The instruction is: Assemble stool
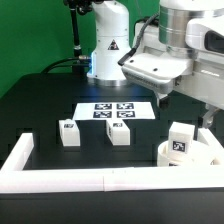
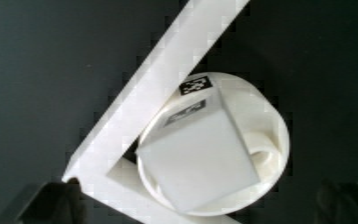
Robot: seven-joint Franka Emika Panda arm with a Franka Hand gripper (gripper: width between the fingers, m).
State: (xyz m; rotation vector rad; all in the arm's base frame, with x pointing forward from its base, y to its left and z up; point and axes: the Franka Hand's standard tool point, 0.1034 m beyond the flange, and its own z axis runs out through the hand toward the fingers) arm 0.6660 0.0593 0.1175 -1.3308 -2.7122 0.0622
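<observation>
The white round seat (image 1: 200, 157) lies at the exterior view's right, close to the front wall. One white leg block (image 1: 181, 142) with a marker tag stands on it. Two more leg blocks (image 1: 69, 133) (image 1: 118, 133) stand apart on the black table in front of the marker board. My gripper (image 1: 186, 106) hangs above the seat, open and empty. In the wrist view the seat (image 2: 279, 125) and the block on it (image 2: 202, 140) lie below, and my dark fingertips (image 2: 51, 203) show wide apart at the corners, touching nothing.
The marker board (image 1: 113, 110) lies flat mid-table. The long white border wall (image 1: 70, 180) runs along the front and up the exterior view's left, and its front stretch sits right against the seat. The robot base (image 1: 105, 50) stands at the back.
</observation>
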